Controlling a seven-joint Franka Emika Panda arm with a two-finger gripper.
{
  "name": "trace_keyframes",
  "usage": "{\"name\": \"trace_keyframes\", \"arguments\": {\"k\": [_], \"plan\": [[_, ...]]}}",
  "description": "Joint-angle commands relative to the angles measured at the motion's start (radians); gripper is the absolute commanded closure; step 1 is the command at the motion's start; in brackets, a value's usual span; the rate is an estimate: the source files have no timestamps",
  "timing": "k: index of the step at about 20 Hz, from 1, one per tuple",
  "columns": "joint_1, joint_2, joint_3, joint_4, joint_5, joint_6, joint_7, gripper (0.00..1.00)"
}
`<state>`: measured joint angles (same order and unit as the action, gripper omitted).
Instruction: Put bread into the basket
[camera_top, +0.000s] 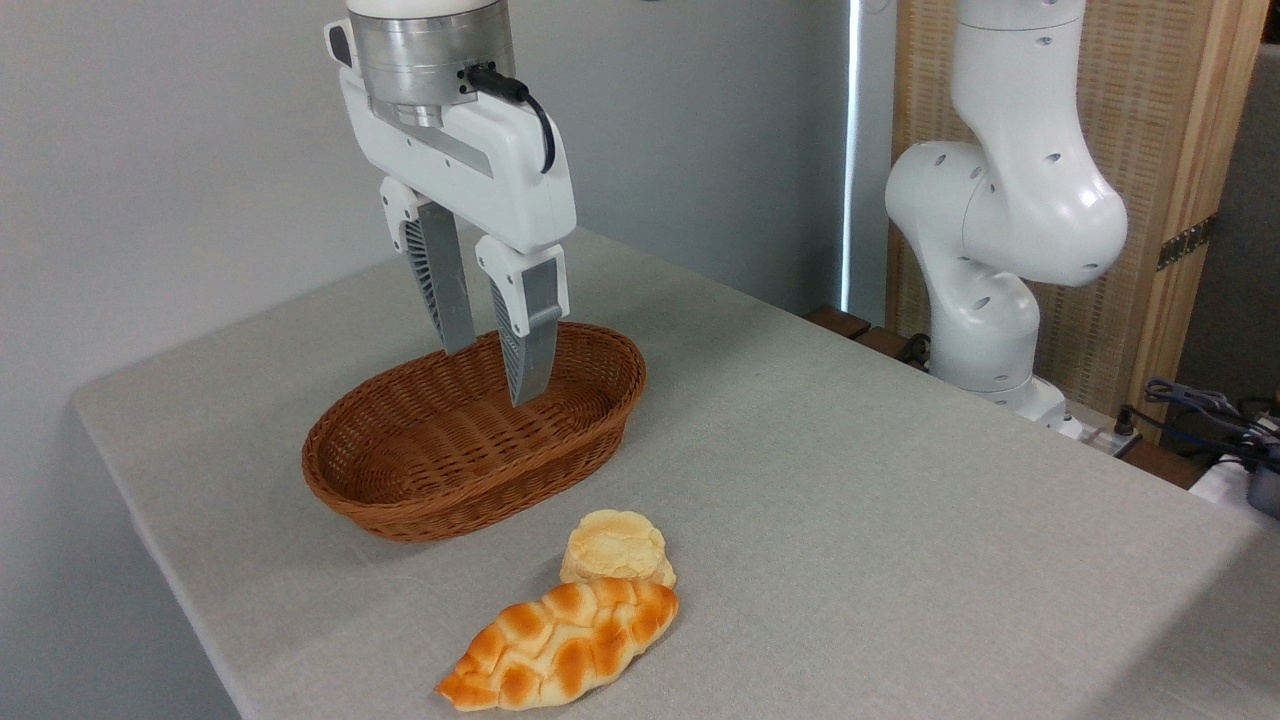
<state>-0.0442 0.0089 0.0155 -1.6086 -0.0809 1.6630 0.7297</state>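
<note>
The bread (562, 645), a braided orange-brown loaf with pale seams, lies on the grey tablecloth near the front edge. Behind it and to the left sits the basket (420, 505), an oval reddish-brown wicker one with nothing inside. My gripper (490, 375) hangs over the basket, pointing down, open with nothing between its grey fingers (527, 340). The fingertips stand above the basket's inside, well away from the loaf.
A small round pale-yellow bun (615, 548) touches the loaf's far side. The arm's white base (990, 230) stands at the table's right back edge. Cables (1210, 410) lie at the far right. A wall runs behind and left of the table (900, 480).
</note>
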Motion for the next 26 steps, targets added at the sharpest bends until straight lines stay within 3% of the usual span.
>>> {"name": "trace_keyframes", "arguments": {"k": [1, 20, 23, 26], "plan": [[0.001, 0.000, 0.009, 0.012, 0.018, -0.028, -0.006, 0.00], [0.023, 0.013, 0.003, 0.010, 0.020, -0.017, 0.004, 0.00], [0.023, 0.003, 0.006, -0.010, 0.020, 0.003, 0.003, 0.00], [0.026, -0.003, 0.009, -0.083, 0.021, 0.110, 0.002, 0.00]]}}
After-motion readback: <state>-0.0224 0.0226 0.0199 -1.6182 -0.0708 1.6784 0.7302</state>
